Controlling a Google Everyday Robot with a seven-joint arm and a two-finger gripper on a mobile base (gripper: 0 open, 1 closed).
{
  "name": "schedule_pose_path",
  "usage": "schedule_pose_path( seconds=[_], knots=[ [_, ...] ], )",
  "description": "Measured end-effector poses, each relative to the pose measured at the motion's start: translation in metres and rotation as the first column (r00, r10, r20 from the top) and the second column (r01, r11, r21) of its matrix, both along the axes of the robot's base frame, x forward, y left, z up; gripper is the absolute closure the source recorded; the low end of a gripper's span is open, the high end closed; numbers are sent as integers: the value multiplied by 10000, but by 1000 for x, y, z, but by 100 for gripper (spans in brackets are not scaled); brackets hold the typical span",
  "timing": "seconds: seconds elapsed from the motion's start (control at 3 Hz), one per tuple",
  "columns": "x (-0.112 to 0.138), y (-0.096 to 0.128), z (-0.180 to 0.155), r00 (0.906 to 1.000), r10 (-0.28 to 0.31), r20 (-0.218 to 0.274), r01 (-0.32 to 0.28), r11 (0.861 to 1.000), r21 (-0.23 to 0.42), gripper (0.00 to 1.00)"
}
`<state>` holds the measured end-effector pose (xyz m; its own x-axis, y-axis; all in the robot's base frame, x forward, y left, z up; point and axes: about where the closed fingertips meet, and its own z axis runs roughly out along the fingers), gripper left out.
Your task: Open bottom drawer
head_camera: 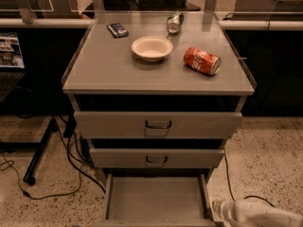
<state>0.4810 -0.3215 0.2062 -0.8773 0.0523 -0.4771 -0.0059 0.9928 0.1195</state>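
The bottom drawer (156, 197) is pulled out from the grey cabinet. Its bare grey inside shows, and its front panel and handle are cut off by the lower edge of the view. My white arm (258, 215) lies low at the bottom right. My gripper (218, 207) is at the arm's left end, just beside the drawer's right front corner and outside the drawer. The middle drawer (156, 158) and the top drawer (158, 125) above it are closed.
On the cabinet top (104, 70) lie a white bowl (152, 48), a red can on its side (202, 61), a tipped silver can (174, 22) and a small dark packet (117, 30). Cables (71, 164) and a stand leg (40, 150) are on the floor to the left.
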Motion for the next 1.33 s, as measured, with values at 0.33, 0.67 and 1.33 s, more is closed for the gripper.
schedule_pose_path(
  seconds=[0.33, 0.67, 1.33],
  knots=[
    [4, -14, 14, 9967, -360, 730, 385, 9987, -344, 50],
    [4, -14, 14, 9967, -359, 730, 385, 9987, -344, 27],
    [4, -14, 14, 9967, -359, 729, 385, 9987, -344, 0]
  ],
)
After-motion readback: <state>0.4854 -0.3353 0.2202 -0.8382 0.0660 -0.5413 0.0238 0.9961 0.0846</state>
